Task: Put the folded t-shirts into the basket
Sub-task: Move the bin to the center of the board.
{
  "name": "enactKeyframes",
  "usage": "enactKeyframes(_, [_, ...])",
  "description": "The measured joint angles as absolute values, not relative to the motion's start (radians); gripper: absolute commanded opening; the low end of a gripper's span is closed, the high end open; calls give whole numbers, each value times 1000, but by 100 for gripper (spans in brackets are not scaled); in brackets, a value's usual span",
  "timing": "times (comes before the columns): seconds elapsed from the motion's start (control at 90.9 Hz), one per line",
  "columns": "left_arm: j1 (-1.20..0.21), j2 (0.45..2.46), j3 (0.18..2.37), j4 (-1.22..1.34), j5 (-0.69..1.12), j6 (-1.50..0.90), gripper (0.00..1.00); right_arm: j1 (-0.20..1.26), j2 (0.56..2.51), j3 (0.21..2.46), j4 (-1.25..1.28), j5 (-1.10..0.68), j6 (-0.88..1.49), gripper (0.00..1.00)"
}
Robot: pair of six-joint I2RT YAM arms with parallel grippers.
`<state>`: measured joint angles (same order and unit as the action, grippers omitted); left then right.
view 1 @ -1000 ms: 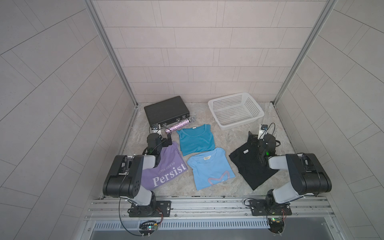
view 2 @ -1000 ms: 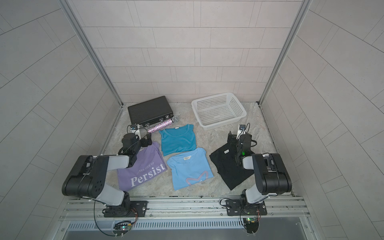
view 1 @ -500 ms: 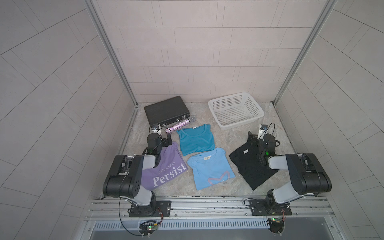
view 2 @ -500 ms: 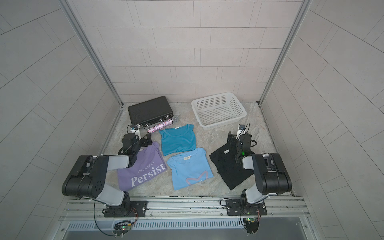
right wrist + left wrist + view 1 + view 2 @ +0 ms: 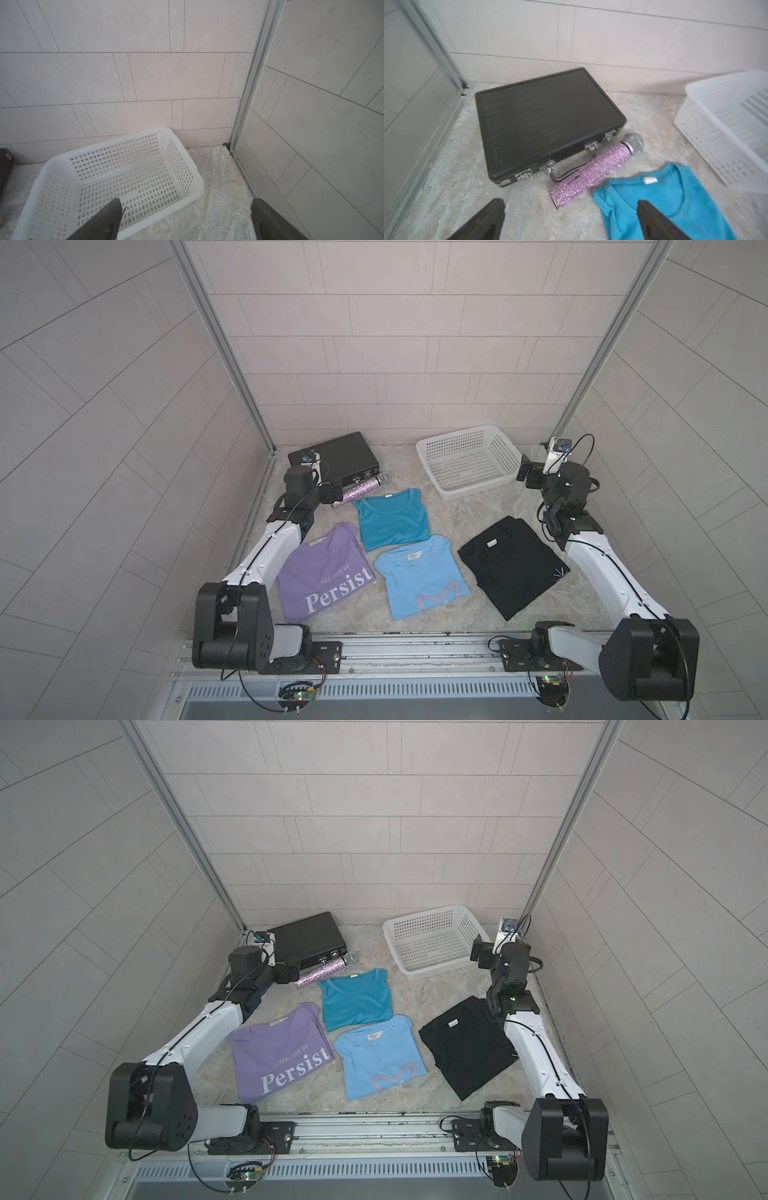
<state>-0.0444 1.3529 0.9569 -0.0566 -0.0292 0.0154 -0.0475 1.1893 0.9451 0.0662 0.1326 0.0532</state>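
Four folded t-shirts lie flat on the marbled floor in both top views: teal [image 5: 392,518] [image 5: 357,998], lilac "Persist" [image 5: 324,572] [image 5: 278,1052], light blue [image 5: 422,576] [image 5: 378,1056] and black [image 5: 511,564] [image 5: 465,1044]. The white basket [image 5: 469,491] [image 5: 436,973] stands empty at the back right. My left gripper [image 5: 332,492] [image 5: 569,203] hovers open by the teal shirt's [image 5: 664,199] collar corner. My right gripper [image 5: 524,470] [image 5: 185,202] is open beside the basket's [image 5: 193,193] right corner. Neither holds anything.
A black ribbed briefcase [image 5: 332,458] [image 5: 546,120] lies shut at the back left. A glittery lilac microphone [image 5: 359,491] [image 5: 591,174] rests against its handle, close to the teal shirt. Tiled walls close in the back and both sides.
Both arms have stretched out and risen toward the back. The right gripper has left the black shirt's corner and now sits by the basket; the left one has moved toward the microphone.
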Motion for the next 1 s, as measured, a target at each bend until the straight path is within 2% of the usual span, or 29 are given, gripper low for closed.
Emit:
enactKeyframes(0.132, [-80,1370,1071,-245,97,60,100,-115,1331,1133,-111,49,-3,99])
enactKeyframes(0.308, [-176,1403,1112,-371,228,79,99,-167,1561,1340,-290,-76,-56,87])
enactKeyframes(0.55, [-318,1487,1180,-408,267,78,98,-206,1900,1650,-451,-173,-81,77])
enactKeyframes(0.77, [-338,1488,1180,-430,265,80,98,-249,2193,2002,-647,-257,-148,69])
enactKeyframes(0.913, [-339,1488,1180,-436,253,86,98,-255,2297,2120,-747,-294,-176,56])
enactKeyframes(1.001, [-339,1488,1180,-436,244,90,98,-255,2328,2149,-780,-304,-177,44])
